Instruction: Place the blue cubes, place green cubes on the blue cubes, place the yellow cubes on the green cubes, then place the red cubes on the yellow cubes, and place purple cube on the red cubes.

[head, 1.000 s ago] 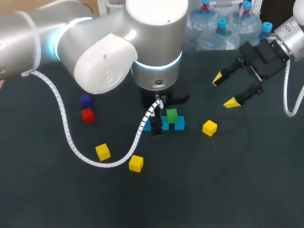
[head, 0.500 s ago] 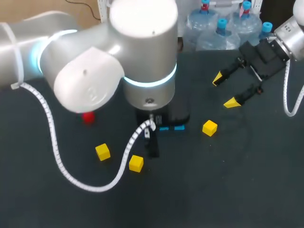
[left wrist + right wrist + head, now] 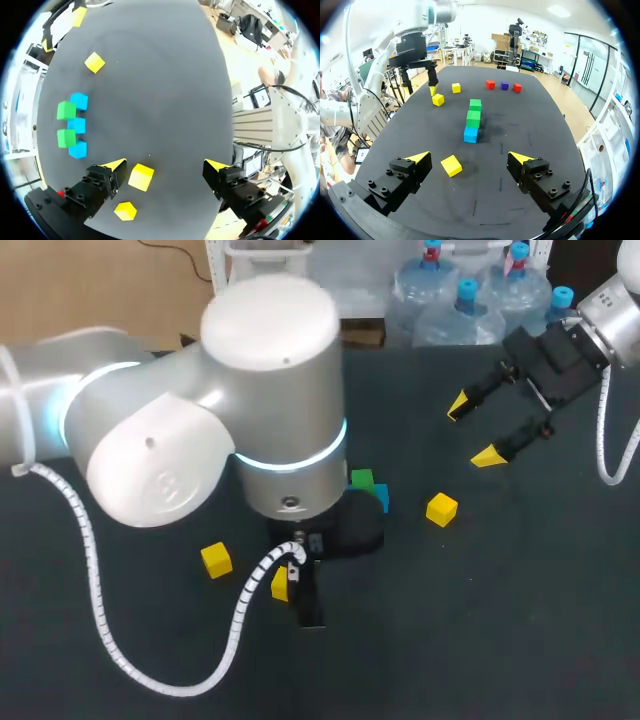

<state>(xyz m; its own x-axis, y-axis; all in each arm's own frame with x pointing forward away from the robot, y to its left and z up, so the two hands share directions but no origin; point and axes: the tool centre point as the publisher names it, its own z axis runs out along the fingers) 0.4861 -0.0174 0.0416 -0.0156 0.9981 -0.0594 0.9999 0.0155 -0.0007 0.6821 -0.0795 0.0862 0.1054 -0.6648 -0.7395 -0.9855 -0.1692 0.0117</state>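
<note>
Three blue cubes (image 3: 77, 149) lie in a row, with two green cubes (image 3: 66, 138) stacked on them. In the right wrist view the row shows end-on, blue cube (image 3: 470, 134) in front, green cubes (image 3: 473, 119) behind. My left gripper (image 3: 166, 166) hangs open over a yellow cube (image 3: 141, 177), which lies between the fingers, nearer one of them; a second yellow cube (image 3: 125, 210) lies beside it. My right gripper (image 3: 472, 430) is open and empty at the far right, above a third yellow cube (image 3: 441, 508). Two red cubes (image 3: 490, 84) and a purple cube (image 3: 504, 85) sit far across the table.
My left arm (image 3: 270, 440) covers the table's middle in the head view, hiding most of the blue and green row and the red and purple cubes. The dark table (image 3: 500, 620) shows bare cloth at the near right.
My left arm has swung from over the blue and green row toward the near side, ending above a yellow cube. It now hides the red and purple cubes. The right arm has not moved.
</note>
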